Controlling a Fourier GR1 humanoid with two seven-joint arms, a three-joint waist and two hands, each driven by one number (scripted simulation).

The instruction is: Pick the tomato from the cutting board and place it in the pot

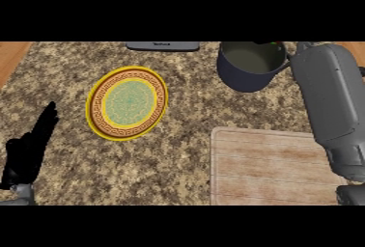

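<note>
The right forearm reaches from the lower right edge up and across the desk, its far end level with the rim of the dark blue pot, which stands at the upper right. The right hand itself cannot be made out: it lies beyond the forearm's end near the pot's handle side, hidden or cut off, so its opening and any load cannot be told. A small red and green fleck shows at the pot's upper rim beside the arm's end; it may be the tomato, but it is too small to confirm. The wooden cutting board, lower right, shows bare planks with no tomato on the visible part; the forearm covers its right edge. Judged from this, the arm is placed over the pot for the release step, with the tomato either carried at the pot's mouth or already inside. The left hand rests at the lower left edge, fingers straight and upward, holding nothing, kept out of the working path. A yellow-rimmed patterned plate lies left of centre, well apart from the pot. A grey flat object sits at the desk's far edge.
</note>
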